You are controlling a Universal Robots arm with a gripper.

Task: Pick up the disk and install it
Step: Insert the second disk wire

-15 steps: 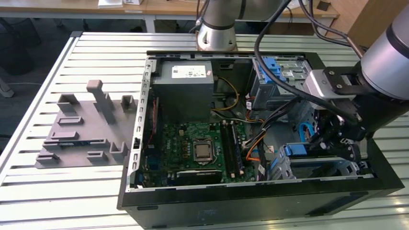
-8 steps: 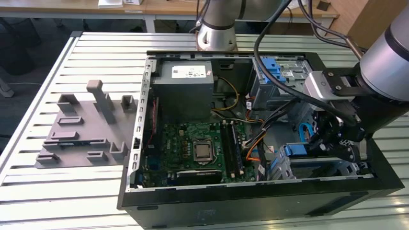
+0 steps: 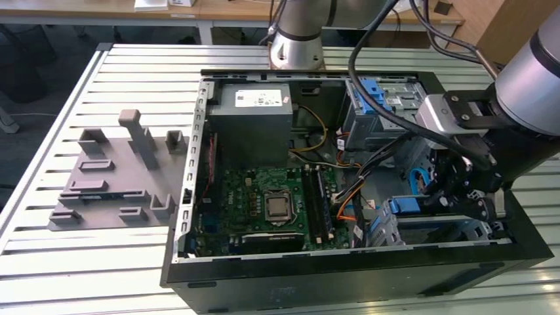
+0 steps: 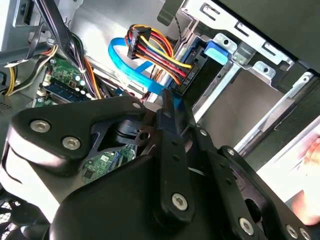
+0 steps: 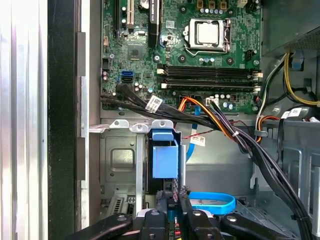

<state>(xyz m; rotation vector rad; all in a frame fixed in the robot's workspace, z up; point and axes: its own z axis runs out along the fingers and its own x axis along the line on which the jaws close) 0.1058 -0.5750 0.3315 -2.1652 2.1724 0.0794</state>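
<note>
now hand (image 5: 172, 212) fingers together, pressing end of disk (image 5: 165, 162) seated in drive cage (image 5: 117, 160).

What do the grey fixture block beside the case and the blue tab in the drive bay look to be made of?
The grey fixture block looks like matte plastic, maybe printed: uniform dull grey with no glints. The blue tab looks like smooth moulded plastic: even colour with a soft sheen, set against the bare, reflective sheet-metal bay around it.
</note>
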